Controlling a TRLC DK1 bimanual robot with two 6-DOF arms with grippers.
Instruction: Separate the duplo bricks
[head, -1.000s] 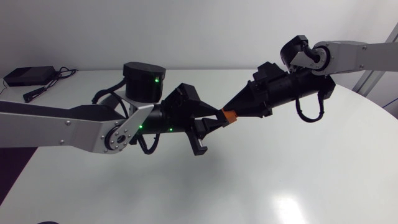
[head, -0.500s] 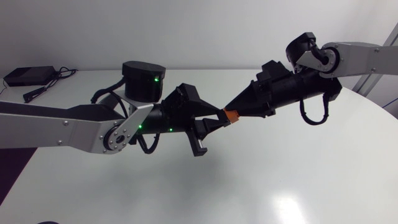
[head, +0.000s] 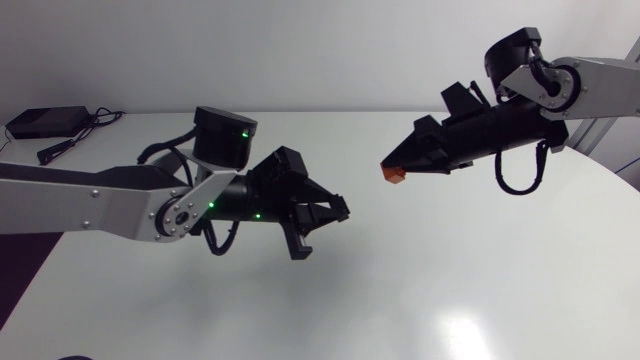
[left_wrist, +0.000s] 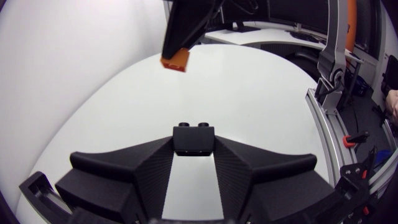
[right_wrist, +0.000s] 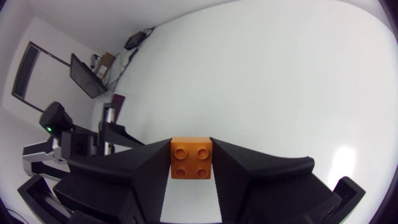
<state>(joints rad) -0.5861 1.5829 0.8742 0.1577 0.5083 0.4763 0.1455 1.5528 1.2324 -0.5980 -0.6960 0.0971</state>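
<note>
Grips a black duplo brick (left_wrist: 194, 138) in the left gripper (head: 335, 212), with both wedge fingers pressing on it from two sides. In the left wrist view shows two studs on the far edge of this brick, right at the tips of the fingers. Grips an orange duplo brick (right_wrist: 191, 160) in the right gripper (head: 397, 166) in the same way, squeezed between the two fingertips, with four studs turned toward the right wrist camera. Holds both bricks in the air above the white table (head: 450, 290), not touching it. Holds them apart from each other, with a clear gap between: the black one a little left of the middle of the table, the orange one right of the middle and somewhat farther. Points the two grippers roughly toward each other, with the left arm (head: 90, 205) coming in from the left edge and the right arm (head: 600, 85) from the far right. From the left wrist view, sees the orange brick ahead of the left gripper, sticking out of the dark tip of the right gripper. In the head view, cannot make out the black brick clearly against the black fingers
</note>
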